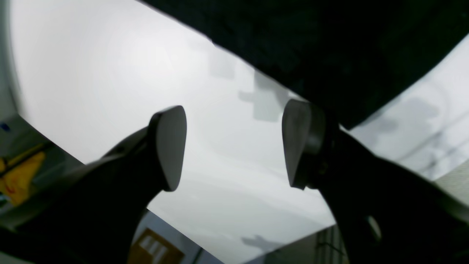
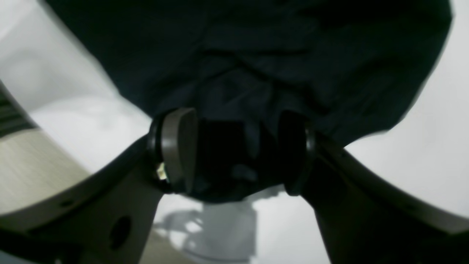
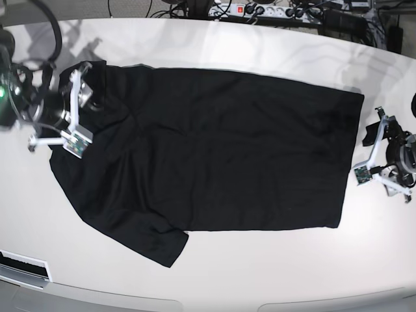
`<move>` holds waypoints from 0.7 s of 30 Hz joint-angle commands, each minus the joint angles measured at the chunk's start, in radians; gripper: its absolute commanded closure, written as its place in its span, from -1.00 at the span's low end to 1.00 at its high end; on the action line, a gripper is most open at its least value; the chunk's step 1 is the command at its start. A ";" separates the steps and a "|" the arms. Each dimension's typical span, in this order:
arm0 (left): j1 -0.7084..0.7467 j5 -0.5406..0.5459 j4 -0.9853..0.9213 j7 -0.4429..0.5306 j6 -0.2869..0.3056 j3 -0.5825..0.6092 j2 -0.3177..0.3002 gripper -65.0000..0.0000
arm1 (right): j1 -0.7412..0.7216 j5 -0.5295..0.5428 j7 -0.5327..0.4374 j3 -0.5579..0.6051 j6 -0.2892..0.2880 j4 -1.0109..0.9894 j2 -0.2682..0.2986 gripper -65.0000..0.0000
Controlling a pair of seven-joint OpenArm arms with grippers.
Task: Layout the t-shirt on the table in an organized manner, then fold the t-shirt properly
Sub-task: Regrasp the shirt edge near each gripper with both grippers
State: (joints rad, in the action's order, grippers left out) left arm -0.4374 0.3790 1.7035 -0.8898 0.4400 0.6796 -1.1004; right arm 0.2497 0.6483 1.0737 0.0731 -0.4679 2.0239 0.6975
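Observation:
The black t-shirt [image 3: 214, 149] lies spread flat on the off-white table [image 3: 260, 273], hem toward the right and one sleeve [image 3: 153, 244] toward the front. In the base view my right gripper [image 3: 88, 97] hovers over the shirt's collar end at the left. In its wrist view this gripper [image 2: 236, 148] stands open, with a bunched fold of t-shirt [image 2: 238, 73] fabric between the spread fingers. My left gripper [image 3: 374, 133] sits just off the hem at the right. It is open [image 1: 234, 146] over bare table [image 1: 110, 73], with the t-shirt's [image 1: 329, 47] edge just beyond it.
A power strip [image 3: 260, 10] and cables run along the table's back edge. A white strip [image 3: 23, 266] lies at the front left corner. Past the table's edge in the left wrist view, something yellow [image 1: 18, 176] is on the floor.

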 commanded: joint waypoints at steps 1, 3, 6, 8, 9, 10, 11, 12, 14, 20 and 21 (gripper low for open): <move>-0.020 0.021 -0.003 0.002 0.001 -0.013 -0.021 -0.28 | 0.028 0.024 -0.014 -0.047 0.002 0.039 0.014 -0.11; -0.019 0.078 -0.026 0.002 0.020 -0.013 -0.021 -0.28 | 0.114 0.059 -0.014 -0.125 0.001 0.064 -0.001 -0.11; -0.013 0.154 -0.067 -0.002 0.021 -0.013 -0.020 -0.28 | 0.235 0.066 -0.023 -0.224 0.000 0.058 -0.063 -0.11; -0.009 0.185 -0.099 -0.001 0.042 -0.013 -0.010 -0.28 | 0.298 0.061 -0.052 -0.267 -0.005 0.046 -0.117 -0.11; -0.009 0.214 -0.115 -0.002 0.054 -0.013 -0.002 -0.28 | 0.319 0.051 -0.070 -0.283 -0.010 0.041 -0.146 -0.11; -0.009 0.251 -0.133 -0.002 0.063 -0.013 0.007 -0.28 | 0.330 0.041 -0.077 -0.297 -0.015 0.035 -0.174 -0.11; -0.009 0.286 -0.150 -0.006 0.075 -0.013 0.019 -0.28 | 0.337 0.023 -0.086 -0.308 -0.014 0.033 -0.202 -0.11; -0.009 0.308 -0.167 -0.009 0.079 -0.013 0.031 -0.28 | 0.338 0.004 -0.087 -0.318 -0.010 0.033 -0.230 -0.11; -0.008 0.337 -0.203 -0.008 0.084 -0.013 0.061 -0.28 | 0.337 -0.026 -0.097 -0.330 0.000 0.033 -0.282 -0.11; -0.006 0.414 -0.388 -0.034 0.120 -0.013 0.178 -0.28 | 0.337 -0.143 -0.133 -0.332 0.063 0.032 -0.380 -0.11; -0.006 0.416 -0.426 -0.031 0.134 -0.013 0.200 -0.28 | 0.337 -0.154 -0.140 -0.332 0.074 0.032 -0.388 -0.11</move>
State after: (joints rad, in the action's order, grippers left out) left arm -0.4263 0.7872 1.2675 -0.9230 0.5701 0.6792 -0.8783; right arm 0.5850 0.4919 0.9562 -0.2523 -0.3996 2.0426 0.2985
